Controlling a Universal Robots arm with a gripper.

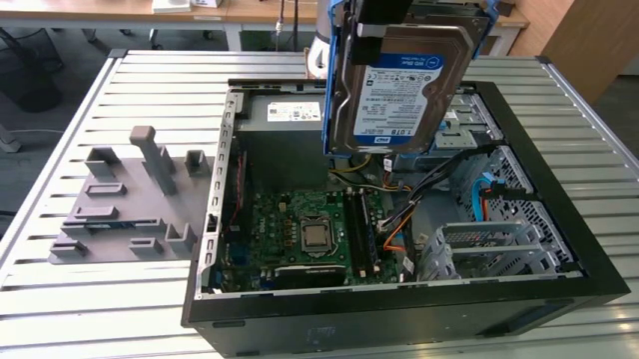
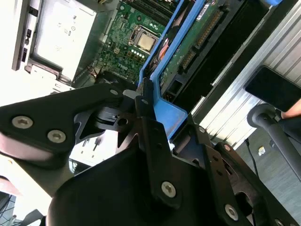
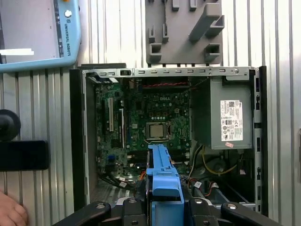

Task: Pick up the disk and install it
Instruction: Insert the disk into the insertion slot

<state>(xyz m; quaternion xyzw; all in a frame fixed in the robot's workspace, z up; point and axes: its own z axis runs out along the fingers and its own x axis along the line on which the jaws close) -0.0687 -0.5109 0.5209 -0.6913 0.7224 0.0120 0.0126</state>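
Disk (image 1: 399, 97) gripped, hanging over open case (image 1: 399, 318).
Pincer (image 2: 146, 101) clamped on the disk's blue frame, upright above the case's far end. Best kept square, clear of loose cables (image 1: 402, 217).

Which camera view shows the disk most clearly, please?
The exterior view: the disk hangs above the open computer case, label facing the camera. The wrist views show mainly its blue frame, not the label.
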